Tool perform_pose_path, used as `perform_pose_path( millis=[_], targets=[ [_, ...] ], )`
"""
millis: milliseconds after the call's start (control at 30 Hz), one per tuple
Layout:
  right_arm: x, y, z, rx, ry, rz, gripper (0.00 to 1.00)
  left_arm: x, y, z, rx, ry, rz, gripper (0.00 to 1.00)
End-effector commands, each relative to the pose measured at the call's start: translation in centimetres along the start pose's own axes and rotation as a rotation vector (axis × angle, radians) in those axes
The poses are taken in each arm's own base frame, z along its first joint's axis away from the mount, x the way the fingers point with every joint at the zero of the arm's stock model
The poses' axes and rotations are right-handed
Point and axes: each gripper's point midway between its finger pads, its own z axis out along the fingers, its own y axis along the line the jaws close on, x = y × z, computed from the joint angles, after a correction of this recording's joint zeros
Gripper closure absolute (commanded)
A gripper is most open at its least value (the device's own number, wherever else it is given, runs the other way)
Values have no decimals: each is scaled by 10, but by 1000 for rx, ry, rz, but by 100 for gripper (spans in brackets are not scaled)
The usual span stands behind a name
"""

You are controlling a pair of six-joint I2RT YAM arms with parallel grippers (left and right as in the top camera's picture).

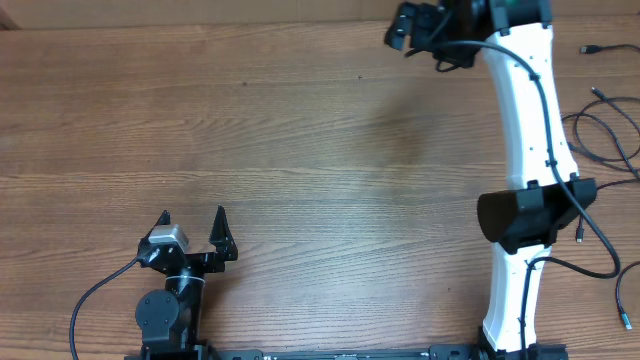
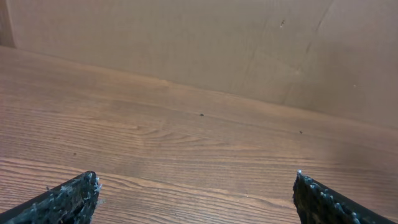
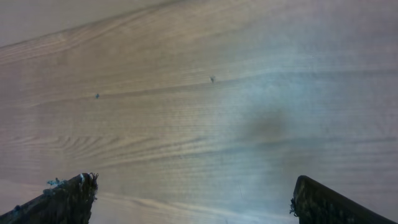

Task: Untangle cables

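Cables (image 1: 600, 118): thin black cords, loose strands and loops with small plugs, along right edge of table (image 1: 300, 130), some running out of frame. Left gripper (image 1: 192, 215) near front-left corner, jaws spread wide, only wood between fingertips. Right gripper (image 1: 415, 25) at far edge, well apart from cables, jaws released over bare wood.

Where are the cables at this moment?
In the overhead view the cables lie at the right edge of the table, just beyond the right arm, partly cut off by the frame; neither wrist view shows them.
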Motion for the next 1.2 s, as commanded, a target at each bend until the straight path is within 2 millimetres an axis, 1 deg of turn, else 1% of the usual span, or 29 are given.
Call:
perform_pose_path(
  millis=[0, 133, 200, 300, 400, 533, 567, 700, 833, 967, 1033, 1167],
  targets=[
    [-13, 12, -29, 63, -126, -50, 0, 0, 1, 0, -8, -4, 24, 0],
    [-16, 28, -40, 35, -190, -78, 0, 0, 1, 0, -8, -4, 24, 0],
    [-18, 29, -42, 21, -220, -65, 0, 0, 1, 0, -8, -4, 24, 0],
    [-13, 27, -41, 6, -254, -61, 0, 0, 1, 0, -8, -4, 24, 0],
    [-4, 21, -37, -7, -300, -66, 0, 0, 1, 0, -8, -4, 24, 1],
    [13, 12, -30, -24, -345, -71, 0, 0, 1, 0, -8, -4, 24, 0],
    [21, 9, -31, -36, -373, -74, 0, 0, 1, 0, -8, -4, 24, 0],
    [33, 4, -35, -65, -439, -82, 0, 0, 1, 0, -8, -4, 24, 0],
    [48, -1, -45, -104, -533, -93, 0, 0, 1, 0, -8, -4, 24, 0],
    [64, -14, -59, -133, -632, -92, 0, 0, 1, 0, -8, -4, 24, 0],
    [74, -23, -67, -138, -673, -88, 0, 0, 1, 0, -8, -4, 24, 0],
    [99, -52, -79, -112, -709, -59, 0, 0, 1, 0, -8, -4, 24, 0]
  ],
)
